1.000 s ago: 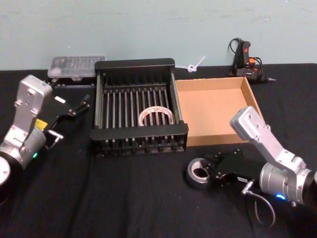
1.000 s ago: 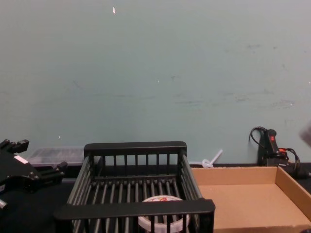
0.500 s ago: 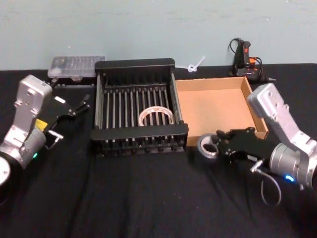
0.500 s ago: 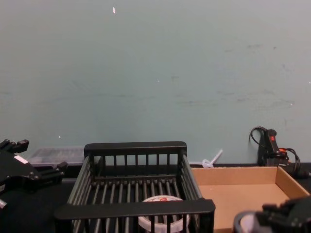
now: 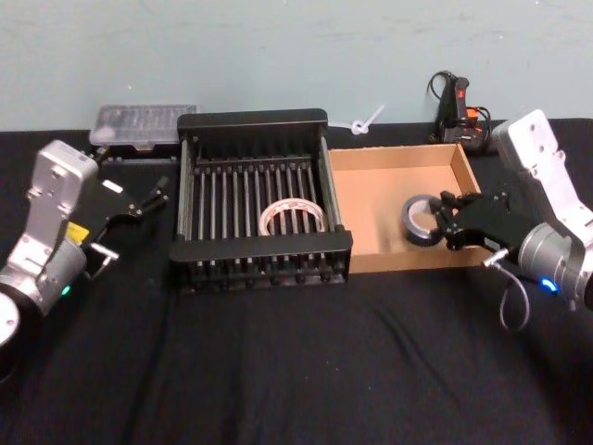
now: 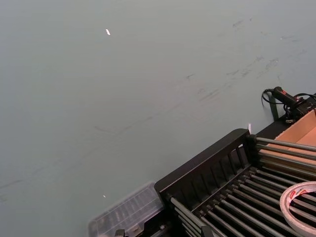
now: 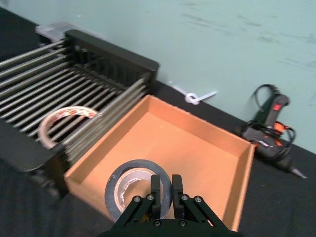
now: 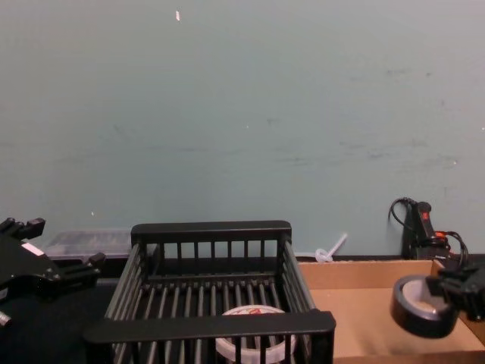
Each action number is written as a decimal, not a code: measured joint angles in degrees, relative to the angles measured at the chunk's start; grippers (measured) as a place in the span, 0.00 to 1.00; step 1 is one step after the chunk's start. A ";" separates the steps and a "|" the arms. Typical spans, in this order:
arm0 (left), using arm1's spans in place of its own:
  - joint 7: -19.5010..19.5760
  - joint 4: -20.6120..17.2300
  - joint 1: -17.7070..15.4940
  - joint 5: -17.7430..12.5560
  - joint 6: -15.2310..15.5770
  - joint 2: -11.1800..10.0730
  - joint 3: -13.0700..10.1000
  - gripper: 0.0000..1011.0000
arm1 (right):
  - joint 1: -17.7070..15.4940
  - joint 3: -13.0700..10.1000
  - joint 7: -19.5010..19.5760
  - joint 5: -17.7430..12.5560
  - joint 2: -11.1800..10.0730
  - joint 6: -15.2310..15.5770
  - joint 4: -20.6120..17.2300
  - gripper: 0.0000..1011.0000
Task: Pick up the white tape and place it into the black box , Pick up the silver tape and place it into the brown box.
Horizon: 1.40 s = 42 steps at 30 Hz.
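Note:
The white tape [image 5: 292,217] lies flat on the bars inside the black box [image 5: 252,121], and shows too in the chest view [image 8: 254,337] and the right wrist view [image 7: 64,123]. My right gripper [image 5: 443,222] is shut on the silver tape [image 5: 422,221], holding the roll on edge in the air over the right half of the brown box [image 5: 375,199]. In the right wrist view the silver tape [image 7: 129,190] hangs above the brown box's [image 7: 197,148] floor, pinched at its rim. My left gripper [image 5: 153,197] is parked, open, left of the black box.
A clear plastic case [image 5: 139,125] sits behind the left gripper. A black and orange glue gun [image 5: 459,111] with its cord lies behind the brown box. A white zip tie [image 5: 364,121] lies by the wall. Black cloth covers the table [image 5: 278,371].
My right gripper has lifted the silver tape off the table in front of the boxes and carried it back and to the right, over the brown box. The left arm has not moved.

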<state>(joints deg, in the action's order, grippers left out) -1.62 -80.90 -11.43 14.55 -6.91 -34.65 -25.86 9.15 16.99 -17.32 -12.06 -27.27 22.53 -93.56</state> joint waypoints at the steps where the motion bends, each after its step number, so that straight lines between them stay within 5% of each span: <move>1: 0.00 0.00 0.00 0.00 0.00 0.00 0.00 0.99 | 0.25 -0.09 0.21 0.21 0.22 -0.05 0.40 0.14; 11: 0.00 0.00 0.00 0.00 0.00 0.00 0.00 0.99 | 3.42 -0.82 1.42 2.40 3.20 -0.33 5.31 0.14; 42: 0.00 0.00 0.00 0.00 0.00 0.00 0.00 0.99 | 3.19 -0.62 1.34 2.37 2.88 -0.27 4.89 0.14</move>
<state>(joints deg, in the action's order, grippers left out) -1.62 -80.90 -11.43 14.55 -6.91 -34.65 -25.86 12.34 16.37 -15.98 -9.69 -24.38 22.26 -88.68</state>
